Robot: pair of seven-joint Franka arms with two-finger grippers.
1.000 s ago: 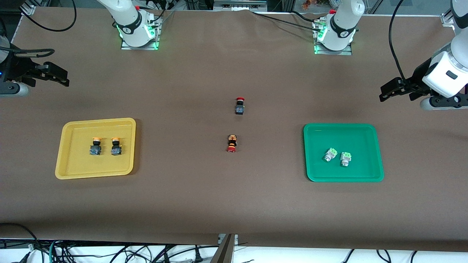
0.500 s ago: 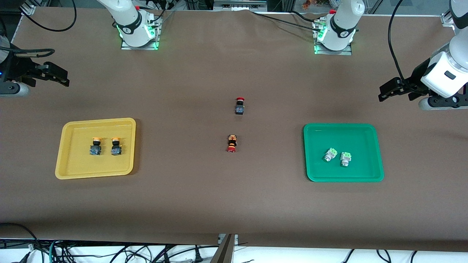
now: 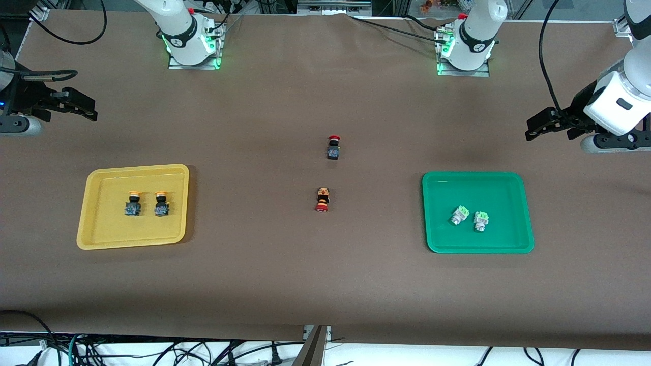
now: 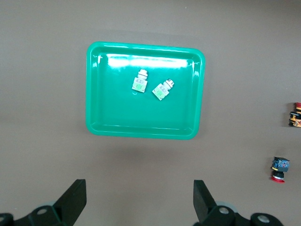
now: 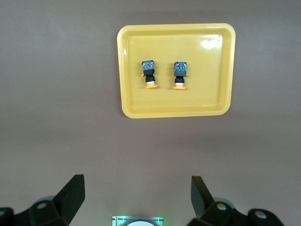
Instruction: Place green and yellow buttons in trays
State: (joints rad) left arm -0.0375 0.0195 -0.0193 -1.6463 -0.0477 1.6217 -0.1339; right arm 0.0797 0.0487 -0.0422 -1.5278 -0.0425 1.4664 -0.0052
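Two yellow-capped buttons lie side by side in the yellow tray, also in the right wrist view. Two green-capped buttons lie in the green tray, also in the left wrist view. My left gripper is open and empty, up over bare table at the left arm's end. My right gripper is open and empty, up over bare table at the right arm's end.
A red-capped button with a black body stands mid-table. A red-capped button with an orange-black body lies nearer the front camera. Both show in the left wrist view. The arms' bases stand along the table's edge.
The left arm has barely moved in the view. The right gripper has barely shifted. The buttons and trays have not moved.
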